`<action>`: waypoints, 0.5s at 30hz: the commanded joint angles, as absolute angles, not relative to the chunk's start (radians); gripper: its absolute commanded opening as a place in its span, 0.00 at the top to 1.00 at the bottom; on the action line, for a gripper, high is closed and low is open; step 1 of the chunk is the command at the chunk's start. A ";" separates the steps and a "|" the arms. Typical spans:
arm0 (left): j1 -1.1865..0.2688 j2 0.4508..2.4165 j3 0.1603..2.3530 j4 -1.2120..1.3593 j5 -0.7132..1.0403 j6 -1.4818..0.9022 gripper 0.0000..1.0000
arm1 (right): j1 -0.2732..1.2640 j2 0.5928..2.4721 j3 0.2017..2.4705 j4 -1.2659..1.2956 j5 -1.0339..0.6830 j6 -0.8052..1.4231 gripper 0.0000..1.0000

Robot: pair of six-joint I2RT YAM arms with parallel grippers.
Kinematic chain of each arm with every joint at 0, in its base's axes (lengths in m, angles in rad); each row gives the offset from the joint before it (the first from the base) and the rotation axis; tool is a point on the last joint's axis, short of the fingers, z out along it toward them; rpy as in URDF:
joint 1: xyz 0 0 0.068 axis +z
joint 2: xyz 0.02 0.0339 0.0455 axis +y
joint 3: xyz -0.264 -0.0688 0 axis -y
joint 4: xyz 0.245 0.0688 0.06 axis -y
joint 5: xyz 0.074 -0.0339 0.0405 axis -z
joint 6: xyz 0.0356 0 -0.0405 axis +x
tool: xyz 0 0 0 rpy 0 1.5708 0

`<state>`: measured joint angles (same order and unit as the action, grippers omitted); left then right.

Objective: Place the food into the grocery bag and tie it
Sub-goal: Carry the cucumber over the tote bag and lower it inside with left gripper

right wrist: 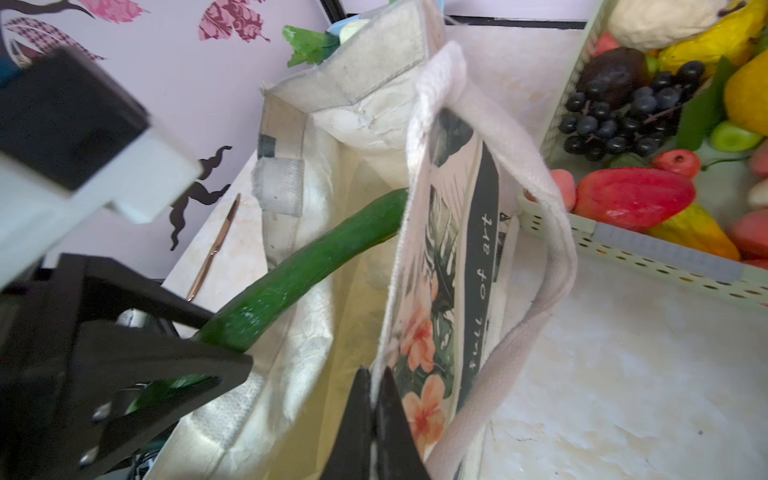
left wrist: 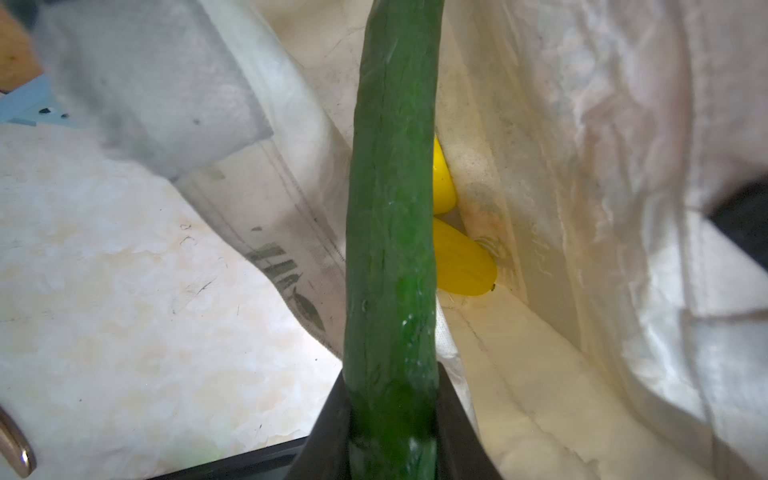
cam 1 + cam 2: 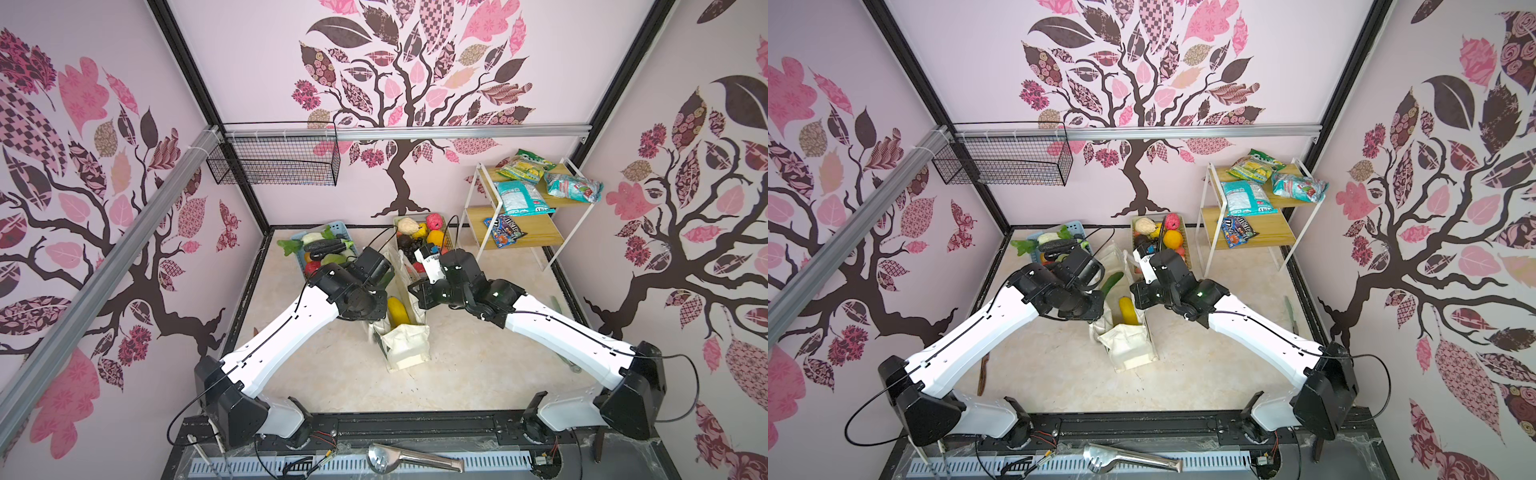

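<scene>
Pink tree wallpaper all round, with a cream marbled desk in the middle of it. The grocery bag stands upright near the centre of the desk, mouth open. It's right next to a blue basket of veg and a beige basket of fruit. Off to the side is a shelf with snack packets on it.

Step in hand, I'd say: loading the food. The left pincer is clenched round one end of a green cucumber, which pokes out over the bag's mouth at a slant. In the right wrist view its far tip disappears behind the bag's printed wall. Yellow fruit is already lying down in the bottom. The right pincer is pinched tight on the top edge of that printed wall, and my guess is it's there to hold the mouth open.

Next move, my read: tip the cucumber nose-down so it goes inside rather than bridging the rim, lower it, then let go. It's long, so it could easily hang up on the edge or drag the soft canvas over. Plenty of food is left in both baskets and the handles aren't tied, so there's a long way to go.
</scene>
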<state>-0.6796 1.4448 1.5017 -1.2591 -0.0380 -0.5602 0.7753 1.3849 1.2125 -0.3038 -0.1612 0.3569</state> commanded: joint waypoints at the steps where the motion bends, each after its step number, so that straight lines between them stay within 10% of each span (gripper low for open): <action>1: -0.649 1.472 1.606 -1.293 -0.021 -0.520 0.74 | 0.798 1.361 1.232 -0.187 -0.242 0.404 1.00; 15: -0.645 1.567 1.699 -1.328 0.007 -0.499 0.73 | 0.806 1.371 1.183 -0.132 -0.278 0.469 1.00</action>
